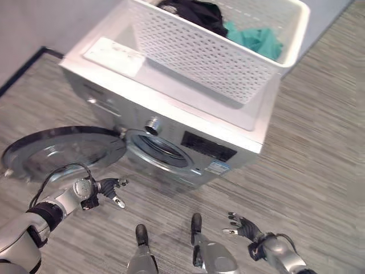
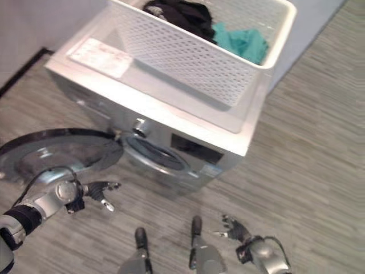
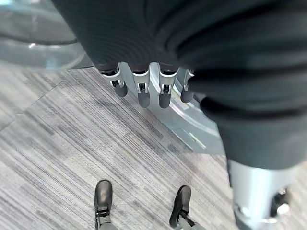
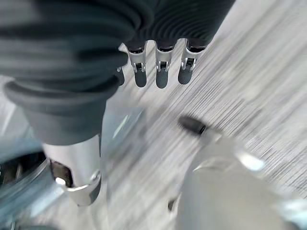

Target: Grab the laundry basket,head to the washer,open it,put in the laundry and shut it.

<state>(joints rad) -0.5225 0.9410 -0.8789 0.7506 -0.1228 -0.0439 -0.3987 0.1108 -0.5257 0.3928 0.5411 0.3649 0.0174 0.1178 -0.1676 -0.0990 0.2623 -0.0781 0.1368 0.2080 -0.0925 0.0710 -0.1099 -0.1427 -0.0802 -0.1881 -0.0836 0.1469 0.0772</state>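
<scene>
A white perforated laundry basket (image 1: 199, 54) stands on top of the silver washer (image 1: 171, 108), holding black cloth (image 1: 194, 12) and teal cloth (image 1: 256, 40). The washer's round door (image 1: 63, 151) is swung wide open to the left, and the drum opening (image 1: 159, 149) is exposed. My left hand (image 1: 105, 191) hangs low in front of the open door, fingers relaxed and empty; its fingers (image 3: 144, 91) show straight in the left wrist view. My right hand (image 1: 244, 226) is low at the front right, fingers (image 4: 160, 72) spread, holding nothing.
A white paper sheet (image 1: 114, 54) lies on the washer's top left. A pale wall with a dark skirting (image 1: 23, 71) runs at the left. Grey striped floor (image 1: 319, 160) stretches to the right of the washer.
</scene>
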